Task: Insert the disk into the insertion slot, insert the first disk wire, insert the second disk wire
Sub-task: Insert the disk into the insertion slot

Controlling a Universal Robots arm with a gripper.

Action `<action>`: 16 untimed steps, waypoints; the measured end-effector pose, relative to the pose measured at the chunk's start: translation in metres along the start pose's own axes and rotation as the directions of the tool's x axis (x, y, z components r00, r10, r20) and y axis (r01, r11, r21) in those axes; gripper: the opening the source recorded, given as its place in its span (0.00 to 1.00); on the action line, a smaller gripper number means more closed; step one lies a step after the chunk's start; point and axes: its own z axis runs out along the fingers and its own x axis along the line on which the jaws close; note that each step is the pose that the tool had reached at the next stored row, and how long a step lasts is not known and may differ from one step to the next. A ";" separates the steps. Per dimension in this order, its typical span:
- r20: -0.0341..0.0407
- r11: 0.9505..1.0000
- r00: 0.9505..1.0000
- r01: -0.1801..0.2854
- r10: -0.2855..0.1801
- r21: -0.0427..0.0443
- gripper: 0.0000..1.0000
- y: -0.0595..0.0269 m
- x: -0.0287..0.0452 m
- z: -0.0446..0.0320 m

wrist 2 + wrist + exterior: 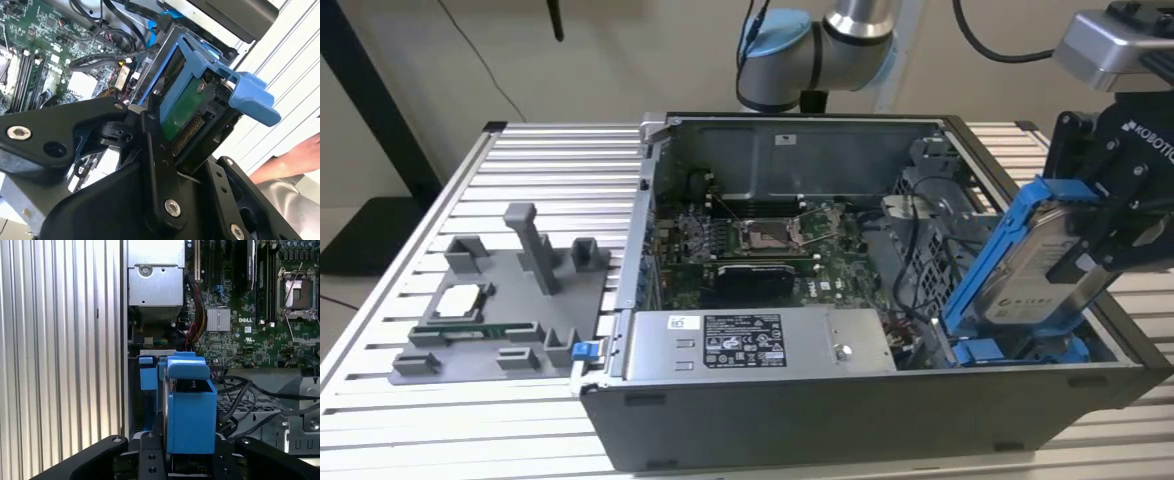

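1. The gripper [1105,245] is closed on the disk [1027,270], its fingers [150,135] clamped on the two broad faces of the upper half. In both wrist views the blue frame sits between the black fingers.
2. The disk is not level. Its long axis stands about upright, with the lower end pointing down at the slot [1014,352] and the upper end above it.
3. The slot lies straight below the gripper, at the end of the disk's long axis. The lower end is at the slot's blue rails [148,374], touching or just above them; I cannot tell which.
4. Judging by its height, the disk is not yet seated in the slot.
5. Black wires [250,400] lie loose just beside the slot, on its board [761,240] side.
6. The supply box [747,345] sits beside the slot, toward the exterior view's left.
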 end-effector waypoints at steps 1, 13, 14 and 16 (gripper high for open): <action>0.000 1.000 1.000 0.000 0.000 0.000 0.00 0.0000 0.0001 0.0008; 0.004 1.000 1.000 0.001 -0.001 0.000 0.00 -0.0003 -0.0002 0.0078; 0.004 1.000 1.000 0.001 -0.001 0.000 0.00 -0.0004 -0.0003 0.0086; 0.005 1.000 1.000 0.001 -0.001 0.000 0.00 -0.0004 -0.0005 0.0103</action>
